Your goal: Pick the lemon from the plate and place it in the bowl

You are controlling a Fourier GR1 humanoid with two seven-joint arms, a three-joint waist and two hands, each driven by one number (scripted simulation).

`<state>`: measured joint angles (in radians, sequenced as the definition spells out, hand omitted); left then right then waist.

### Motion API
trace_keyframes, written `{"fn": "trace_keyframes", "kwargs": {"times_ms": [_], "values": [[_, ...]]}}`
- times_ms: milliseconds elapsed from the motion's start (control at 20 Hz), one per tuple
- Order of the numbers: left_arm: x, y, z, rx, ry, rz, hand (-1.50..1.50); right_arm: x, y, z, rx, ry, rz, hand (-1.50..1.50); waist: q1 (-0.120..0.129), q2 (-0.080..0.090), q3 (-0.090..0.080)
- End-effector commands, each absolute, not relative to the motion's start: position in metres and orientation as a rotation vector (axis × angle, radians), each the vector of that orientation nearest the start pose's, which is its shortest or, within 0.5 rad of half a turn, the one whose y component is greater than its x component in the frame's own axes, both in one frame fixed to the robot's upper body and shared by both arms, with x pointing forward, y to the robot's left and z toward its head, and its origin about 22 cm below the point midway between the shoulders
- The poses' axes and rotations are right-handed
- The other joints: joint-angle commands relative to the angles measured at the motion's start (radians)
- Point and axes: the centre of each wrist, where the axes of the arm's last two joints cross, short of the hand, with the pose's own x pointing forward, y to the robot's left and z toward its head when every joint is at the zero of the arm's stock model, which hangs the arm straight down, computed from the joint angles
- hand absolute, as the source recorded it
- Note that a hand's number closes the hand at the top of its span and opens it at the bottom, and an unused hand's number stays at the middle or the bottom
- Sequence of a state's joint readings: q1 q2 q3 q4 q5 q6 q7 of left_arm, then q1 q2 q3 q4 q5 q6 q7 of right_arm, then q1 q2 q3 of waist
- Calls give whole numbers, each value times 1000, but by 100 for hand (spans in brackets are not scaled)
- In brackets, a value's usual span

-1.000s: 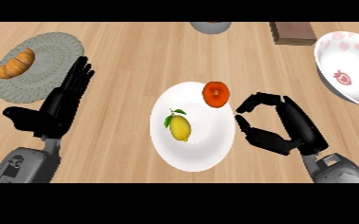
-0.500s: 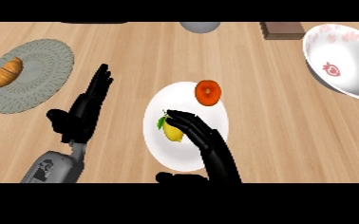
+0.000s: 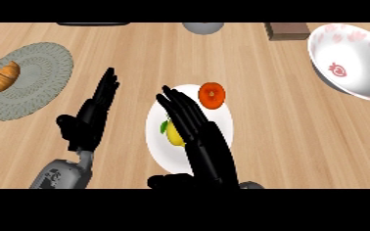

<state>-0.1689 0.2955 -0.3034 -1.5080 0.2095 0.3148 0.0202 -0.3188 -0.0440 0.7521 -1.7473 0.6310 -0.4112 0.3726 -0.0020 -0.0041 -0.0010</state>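
The right hand (image 3: 209,151), fingers straight and holding nothing, should centre over the lemon (image 3: 172,136) on the plate (image 3: 162,155) and curl round it before lifting.

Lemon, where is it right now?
In the head view, the lemon sits on the left part of the white plate near the counter's middle. It is half hidden under the open right hand, and the orange-red fruit is on the plate's far rim.
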Motion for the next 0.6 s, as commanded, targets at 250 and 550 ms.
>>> {"fn": "trace_keyframes", "kwargs": {"times_ms": [250,550], "values": [[277,195,30,56,-1598,-111,0,212,-27,125,-302,-1613,847,-150,0,2,0],[273,211,16,59,-1595,-111,0,236,-30,130,-346,-1442,913,-150,3,4,1]]}}
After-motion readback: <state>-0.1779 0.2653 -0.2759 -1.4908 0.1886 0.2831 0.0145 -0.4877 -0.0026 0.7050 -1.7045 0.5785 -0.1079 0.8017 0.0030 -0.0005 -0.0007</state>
